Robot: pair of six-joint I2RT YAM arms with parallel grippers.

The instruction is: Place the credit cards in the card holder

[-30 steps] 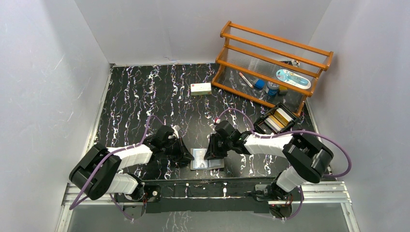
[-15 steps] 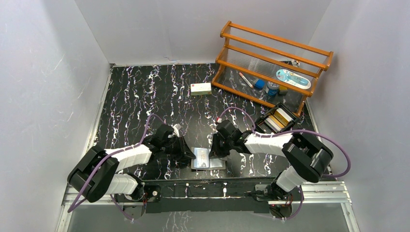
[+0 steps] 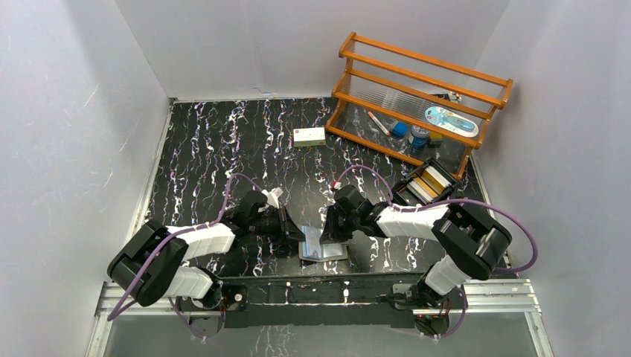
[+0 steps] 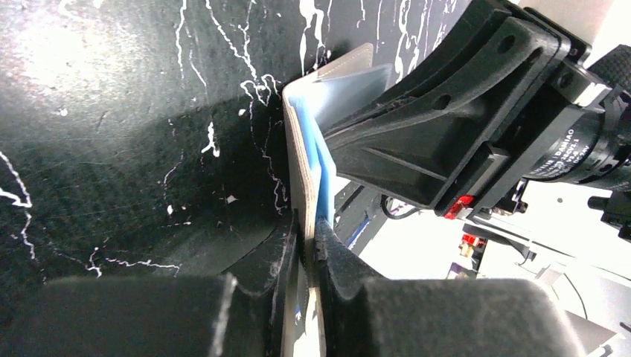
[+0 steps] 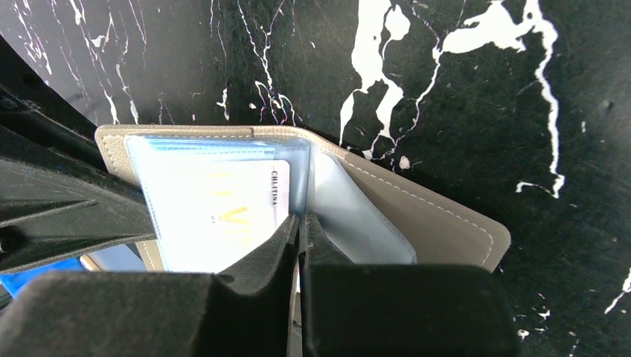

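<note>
Top view: card holder (image 3: 327, 251) lies open on the table (image 3: 208, 149) near the front edge, btwn the two arms, w/ its L flap lifted off the surface. L gripper (image 3: 300, 236) is at that flap and R gripper (image 3: 332, 238) is near the holder's middle, so both wrists crowd it & we see little of it. Other stuff is well apart: white box (image 3: 309, 136) w/ red mark mid-table, wooden rack (image 3: 417, 71) back R, black tray (image 3: 396, 195) just in front of the rack w/ credit cards (image 3: 428, 182) in it, tan & pale. Walls (image 3: 74, 111) shut in L, back & R; most room for moving lies behind the holder, toward the box. L wrist view: L gripper's fingers are pressed almost together, w/ the holder's taupe cover & a light blue inner leaf nipped btwn them. The flap stands up from the table, and the R gripper's black body sits right against its inner side, blocking that face. R wrist view: holder is spread open, stitched taupe edge flat to the R, clear pockets inside. A white card (image 5: 212, 212) w/ yellow mark sits in the L pocket. R gripper's fingers are closed to a thin slit, nipping a clear pocket leaf by that card's R edge; we can't tell if the card is caught too. L gripper's black finger covers the holder's L end.
</note>
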